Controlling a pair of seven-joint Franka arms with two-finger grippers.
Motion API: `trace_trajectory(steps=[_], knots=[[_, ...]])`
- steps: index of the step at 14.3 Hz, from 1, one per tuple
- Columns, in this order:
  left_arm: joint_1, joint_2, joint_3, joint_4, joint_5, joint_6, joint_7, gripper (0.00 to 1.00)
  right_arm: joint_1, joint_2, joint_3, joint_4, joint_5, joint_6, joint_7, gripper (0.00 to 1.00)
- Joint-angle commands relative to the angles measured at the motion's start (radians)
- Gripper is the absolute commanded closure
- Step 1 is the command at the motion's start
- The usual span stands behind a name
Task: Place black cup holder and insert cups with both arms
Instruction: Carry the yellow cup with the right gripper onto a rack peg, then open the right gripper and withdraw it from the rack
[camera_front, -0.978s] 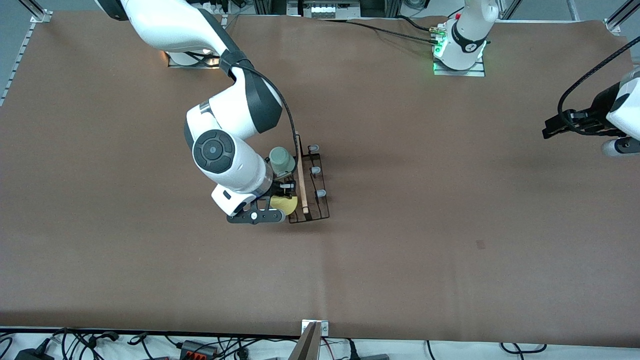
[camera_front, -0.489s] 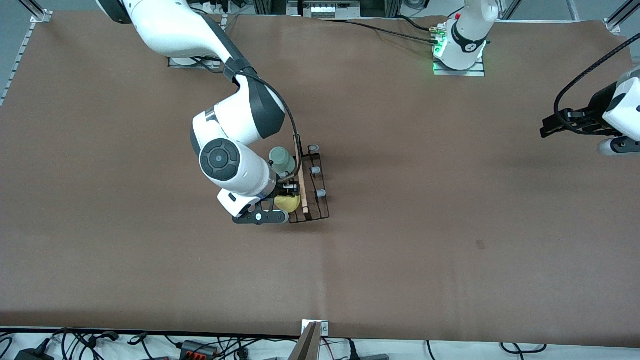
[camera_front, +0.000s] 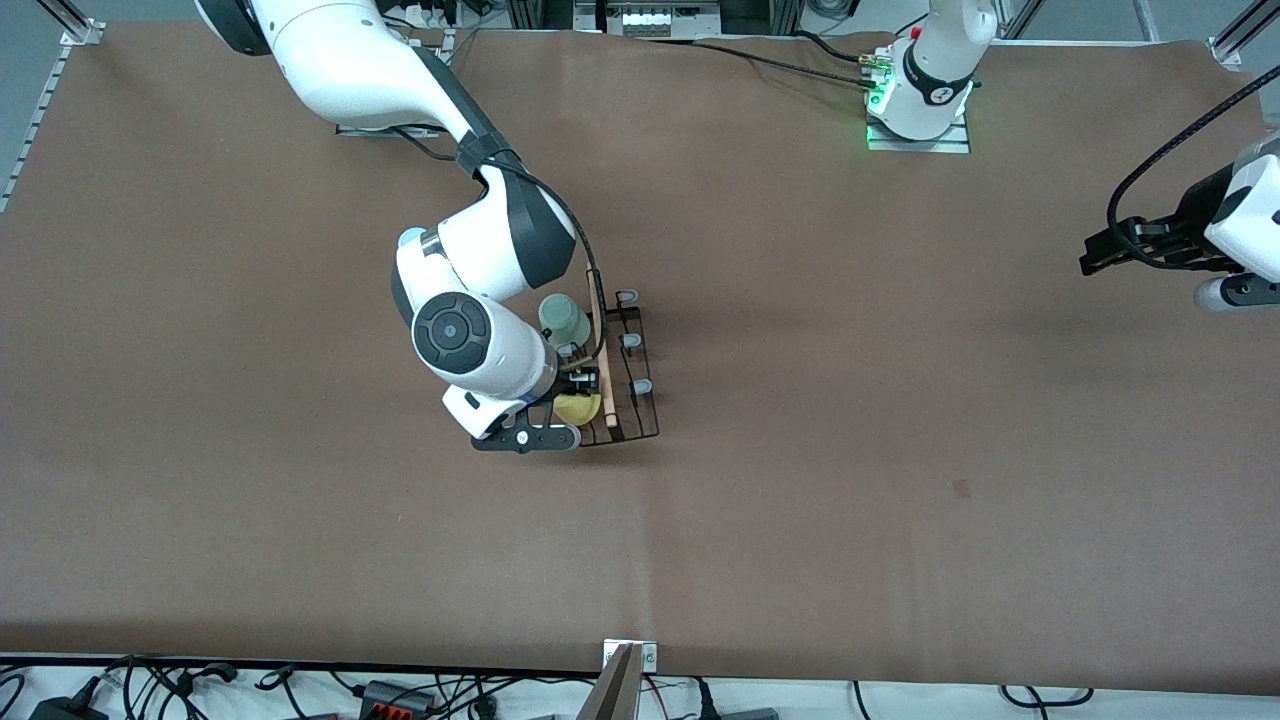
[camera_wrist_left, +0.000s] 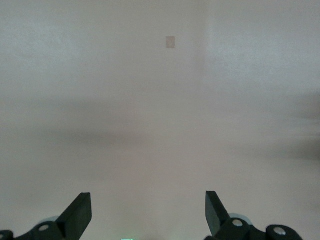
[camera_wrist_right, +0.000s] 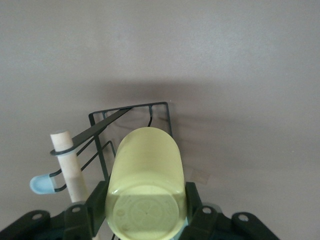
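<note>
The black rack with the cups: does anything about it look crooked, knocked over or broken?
Nothing stands out. The black cup holder sits flat on the table, the mint green cup rests on it, and the right tool grips the yellow cup over it. The left tool waits open.

The right arm reaches down, its right gripper (camera_wrist_right: 145, 207) clamped on a cup; the left gripper (camera_wrist_left: 147, 212) waits aside, fingers (camera_wrist_left: 80, 212) spread
</note>
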Motion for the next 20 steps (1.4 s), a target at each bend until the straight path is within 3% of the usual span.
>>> trace_trajectory(steps=[1, 5, 11, 20], knots=[[0.000, -0.019, -0.004, -0.012, 0.019, -0.004, 0.009, 0.00, 0.006, 0.000, 0.007, -0.001, -0.037, 0.015, 0.024, 0.00], [0.002, -0.018, -0.004, -0.012, 0.017, -0.004, 0.009, 0.00, -0.003, -0.036, -0.007, 0.004, -0.045, -0.016, 0.019, 0.00], [0.000, -0.018, -0.004, -0.011, 0.017, -0.004, 0.009, 0.00, -0.038, -0.113, -0.093, 0.007, -0.066, -0.109, -0.013, 0.00], [0.002, -0.018, -0.004, -0.011, 0.019, -0.004, 0.009, 0.00, -0.265, -0.236, -0.093, -0.013, -0.072, -0.192, -0.231, 0.00]])
